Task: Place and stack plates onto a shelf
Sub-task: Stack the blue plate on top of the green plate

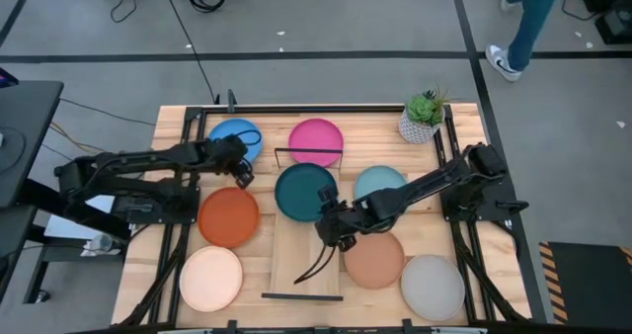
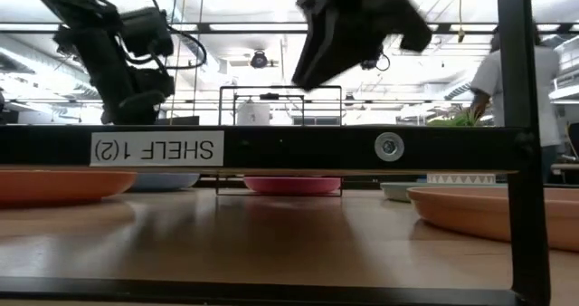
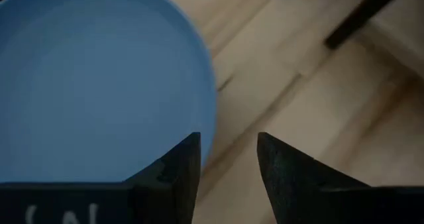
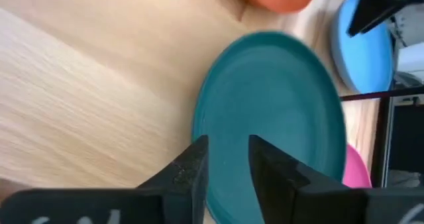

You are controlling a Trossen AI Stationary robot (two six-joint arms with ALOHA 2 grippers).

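The right gripper hovers at the centre of the high view, fingers slightly apart and holding nothing, right at the near rim of the dark teal plate, which lies on the shelf toward its upper end. The left gripper, also a little open and empty, sits at the blue plate in the upper left.

The plates look stiff, light and flat — probably best pinched at the raised rim, where smooth surfaces could slip.

Eight plates are in view, one shelf, one potted plant.
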